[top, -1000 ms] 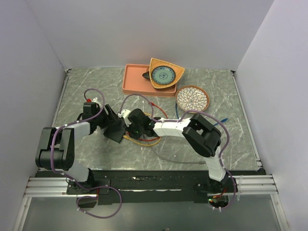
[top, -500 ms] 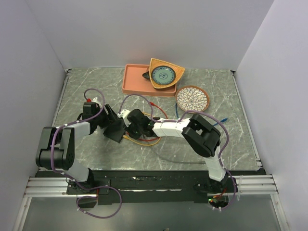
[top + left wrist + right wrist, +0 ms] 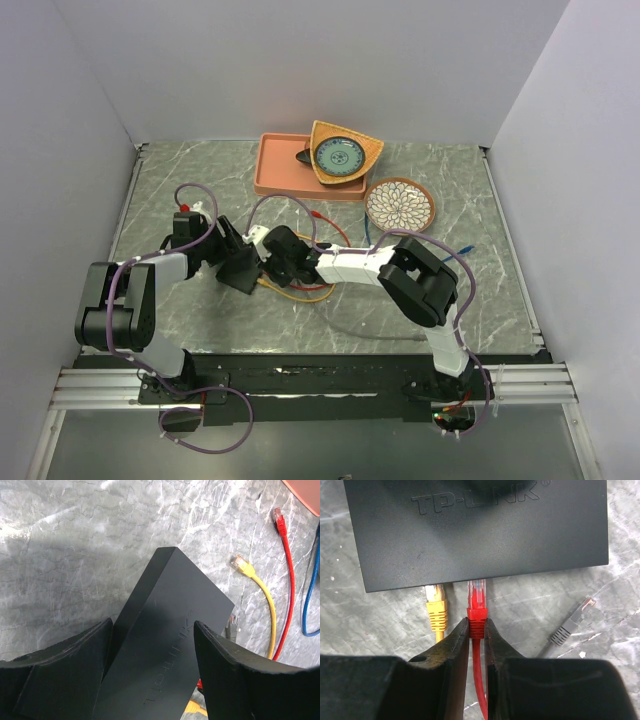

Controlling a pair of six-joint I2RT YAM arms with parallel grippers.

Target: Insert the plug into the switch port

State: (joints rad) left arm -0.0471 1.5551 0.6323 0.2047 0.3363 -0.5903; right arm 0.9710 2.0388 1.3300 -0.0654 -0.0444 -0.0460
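My right jaws pinched the red plug, its length aimed straight ahead at the switch edge; left jaws gripped the switch.

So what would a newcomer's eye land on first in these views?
The red plug pinched in the right gripper, its clear tip right at the edge of the black switch, with a yellow plug just beside it. Next, the left gripper clasping that switch by its sides mid-table, then the salmon tray at the far edge.
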